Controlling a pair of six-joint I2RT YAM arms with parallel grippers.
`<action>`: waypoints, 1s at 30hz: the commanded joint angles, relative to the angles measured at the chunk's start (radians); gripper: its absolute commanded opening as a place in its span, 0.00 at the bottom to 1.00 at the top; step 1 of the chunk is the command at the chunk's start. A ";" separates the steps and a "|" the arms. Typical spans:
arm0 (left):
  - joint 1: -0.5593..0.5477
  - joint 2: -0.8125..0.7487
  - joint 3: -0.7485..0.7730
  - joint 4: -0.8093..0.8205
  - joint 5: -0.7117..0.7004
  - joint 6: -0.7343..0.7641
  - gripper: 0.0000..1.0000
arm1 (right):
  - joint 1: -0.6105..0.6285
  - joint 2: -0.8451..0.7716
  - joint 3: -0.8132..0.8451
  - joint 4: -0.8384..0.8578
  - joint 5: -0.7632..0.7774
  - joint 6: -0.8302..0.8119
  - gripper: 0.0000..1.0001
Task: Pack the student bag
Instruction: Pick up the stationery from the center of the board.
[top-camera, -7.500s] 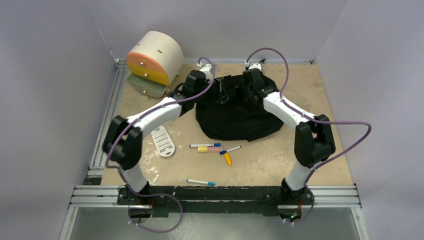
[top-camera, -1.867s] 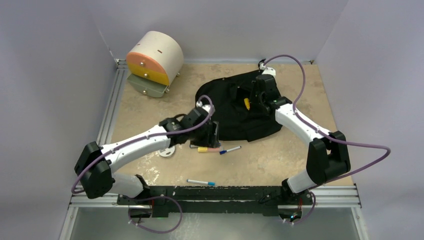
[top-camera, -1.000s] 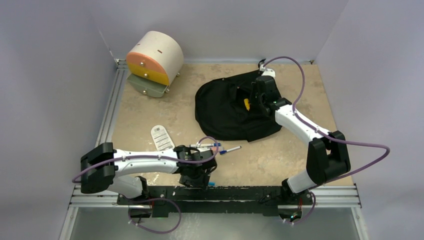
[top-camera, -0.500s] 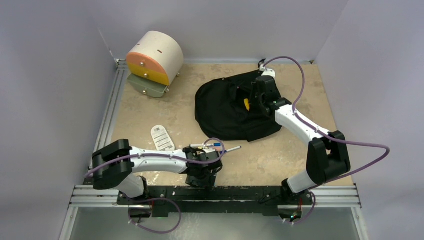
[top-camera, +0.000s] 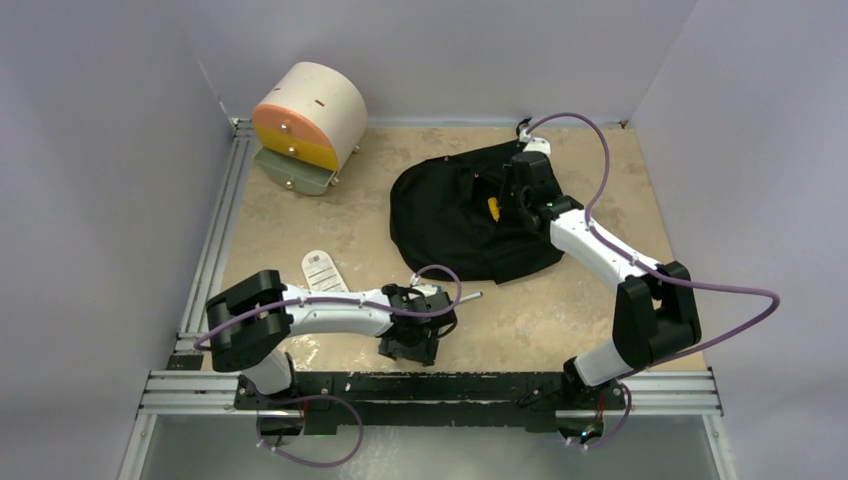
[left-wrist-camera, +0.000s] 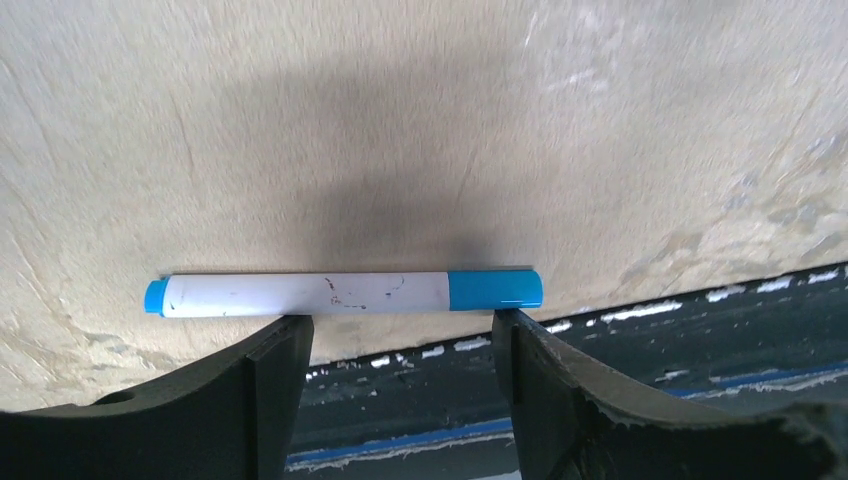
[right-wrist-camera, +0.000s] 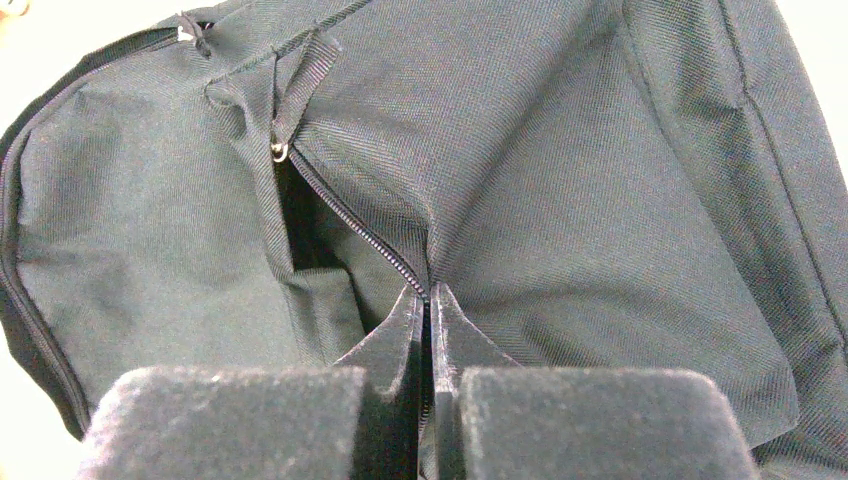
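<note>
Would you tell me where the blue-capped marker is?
Left wrist view: the marker lies on the table just ahead of the open left hand, by the near edge.

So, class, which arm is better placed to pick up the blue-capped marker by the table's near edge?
Left. The left gripper, open, hangs directly by the blue-capped marker. The right gripper is across the table, shut on the zipper edge of the backpack.

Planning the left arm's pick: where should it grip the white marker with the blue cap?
Take the blue-capped white marker by its barrel, mid-length, from straight above: it lies flat on the table. It runs along the closing line of the open left gripper, so likely turn the wrist a quarter.
</note>
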 joint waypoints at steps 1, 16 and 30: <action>0.038 0.032 0.046 0.018 -0.072 0.067 0.66 | 0.004 -0.019 0.004 0.026 -0.010 0.017 0.00; 0.090 -0.217 -0.064 0.089 -0.038 -0.004 0.66 | 0.004 -0.022 -0.003 0.032 -0.018 0.021 0.00; 0.096 -0.095 -0.001 -0.088 -0.061 -0.442 0.73 | 0.003 -0.024 -0.005 0.032 -0.036 0.015 0.00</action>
